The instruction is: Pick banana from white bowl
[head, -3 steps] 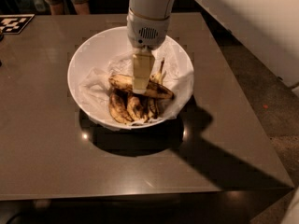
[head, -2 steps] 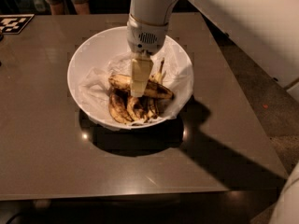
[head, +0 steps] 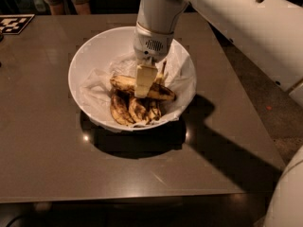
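Your target, the banana (head: 163,92), lies across the middle of the white bowl (head: 75,65), long and blotched brown on yellow, one dark tip toward the right wall and the other toward the left. It rests on the crumpled paper lining (head: 94,86) and on top of the shorter, darker bananas (head: 130,110) bunched just beneath it toward the near rim; their stem (head: 164,69) stands up just behind it.

Your hand (head: 143,90) is down inside the bowl, pointing straight down and meeting the banana about mid-length, covering that part of it. Whether it has closed on the fruit you cannot tell from this angle. The white arm (head: 227,22) reaches in from the upper right.

So judge the reach and descent as done: you are at the banana, inside the rim. What is left is the grasp itself, if it is not already made, and the whole lift, since the banana sits in the bowl and nothing has come clear of it.

The bowl stands on the dark bench (head: 47,150), with a black-and-white marker (head: 14,22) at the far left corner.
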You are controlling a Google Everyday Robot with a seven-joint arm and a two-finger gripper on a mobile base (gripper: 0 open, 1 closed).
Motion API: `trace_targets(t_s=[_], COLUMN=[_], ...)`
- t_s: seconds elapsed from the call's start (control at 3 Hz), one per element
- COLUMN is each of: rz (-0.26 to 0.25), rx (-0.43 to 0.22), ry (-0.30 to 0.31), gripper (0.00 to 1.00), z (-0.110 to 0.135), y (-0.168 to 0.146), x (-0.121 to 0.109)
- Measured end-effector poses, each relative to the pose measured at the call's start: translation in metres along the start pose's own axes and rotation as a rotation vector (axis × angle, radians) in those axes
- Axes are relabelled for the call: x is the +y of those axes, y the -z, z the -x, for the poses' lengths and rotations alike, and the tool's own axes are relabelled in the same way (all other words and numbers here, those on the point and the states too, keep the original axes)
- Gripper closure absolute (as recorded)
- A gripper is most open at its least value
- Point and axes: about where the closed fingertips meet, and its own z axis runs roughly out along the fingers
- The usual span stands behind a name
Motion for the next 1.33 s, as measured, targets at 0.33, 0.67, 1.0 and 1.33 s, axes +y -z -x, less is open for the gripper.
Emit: trace_targets(t_s=[0.33,0.67,1.0,1.33], rz=[0.0,0.0,-0.069,-0.18], rx=[0.0,0.0,-0.005,0.036], ry=[0.0,0.0,0.022,0.055], gripper=[0.77,0.99,1.0,1.0], z=[0.0,0.0,0.003,0.007], y=[0.0,0.0,0.015,0.04], x=[0.0,0.0,0.012,0.046])
